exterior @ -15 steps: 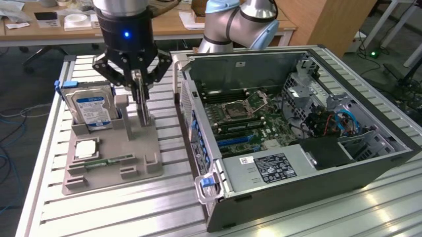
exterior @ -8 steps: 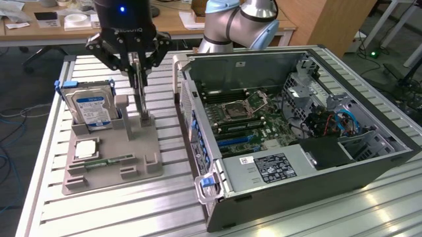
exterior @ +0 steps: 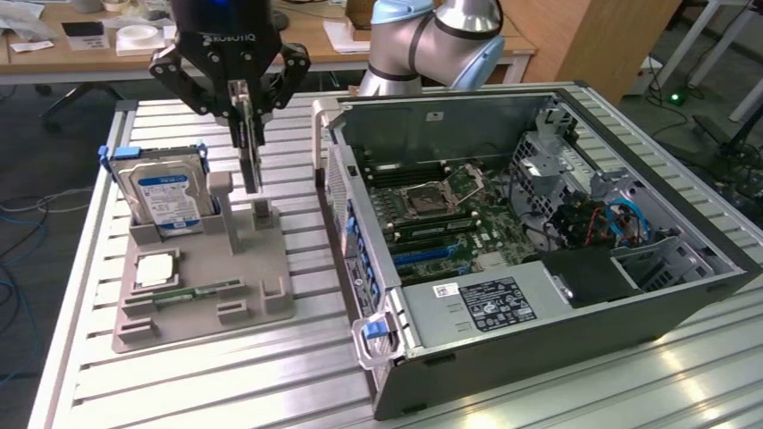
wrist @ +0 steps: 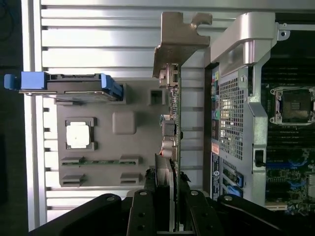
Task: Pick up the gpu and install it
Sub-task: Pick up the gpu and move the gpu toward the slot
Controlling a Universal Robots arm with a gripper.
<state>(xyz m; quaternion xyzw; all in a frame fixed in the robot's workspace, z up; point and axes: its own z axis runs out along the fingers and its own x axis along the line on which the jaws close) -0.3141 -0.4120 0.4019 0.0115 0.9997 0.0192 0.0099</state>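
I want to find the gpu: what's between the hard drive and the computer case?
In the exterior view, the gpu, gripped by the tool, stands upright between them, over the gray holder.

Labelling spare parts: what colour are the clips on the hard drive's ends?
Blue; the clips on the hard drive show best in the wrist view.

The gpu (exterior: 250, 165) hangs over tray (exterior: 264, 273), beside computer case (exterior: 573, 350).
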